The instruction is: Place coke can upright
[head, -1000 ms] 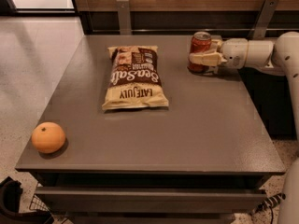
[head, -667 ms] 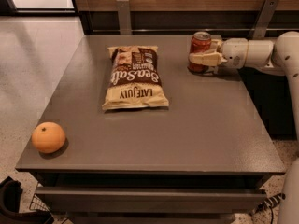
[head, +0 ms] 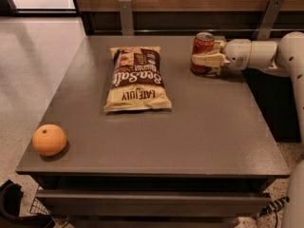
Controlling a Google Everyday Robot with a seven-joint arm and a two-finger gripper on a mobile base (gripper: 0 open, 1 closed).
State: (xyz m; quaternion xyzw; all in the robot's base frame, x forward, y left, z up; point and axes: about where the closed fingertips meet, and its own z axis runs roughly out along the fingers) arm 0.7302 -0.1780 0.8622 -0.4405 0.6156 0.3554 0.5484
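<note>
The coke can (head: pixel 203 45) is a small red can with a silver top. It stands upright on the grey table (head: pixel 190 127) near the far right edge. My gripper (head: pixel 207 59) reaches in from the right at the end of the white arm (head: pixel 256 55). Its cream fingers (head: pixel 211 60) sit around the can's lower half, one across the front, and are opening. The can's base appears to rest on the table top.
A brown and cream chip bag (head: pixel 137 77) lies flat in the middle far part of the table. An orange fruit (head: pixel 49 139) sits at the near left corner. A wooden wall with metal brackets (head: pixel 126 15) runs behind the table.
</note>
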